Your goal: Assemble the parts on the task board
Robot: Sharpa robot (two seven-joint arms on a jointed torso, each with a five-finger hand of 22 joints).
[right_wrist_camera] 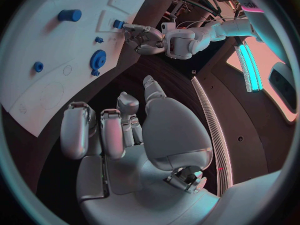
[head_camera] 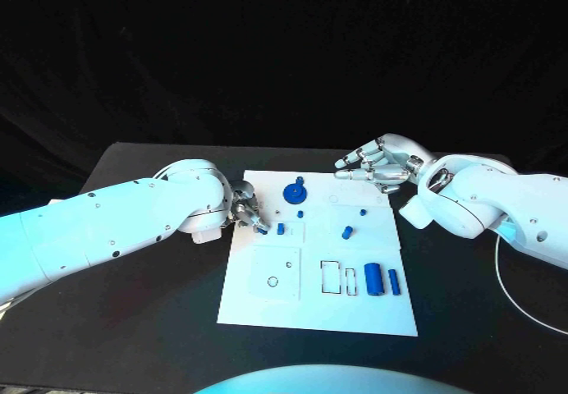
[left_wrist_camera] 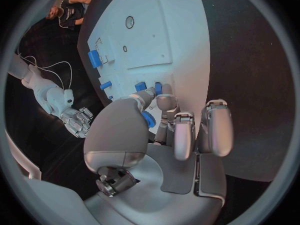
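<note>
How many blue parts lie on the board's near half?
2: a thick cylinder and a thinner rod just right of it, lying side by side. Nothing there looks hidden.

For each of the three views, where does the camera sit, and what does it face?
Head view: on the robot's head, looking down at the task board; both arms enter, left hand, right hand.
Left wrist view: behind the left hand, which pinches a blue part, facing the board.
Right wrist view: behind the right hand, facing the board.
Shared: both wrist views show the board and the opposite hand.
</note>
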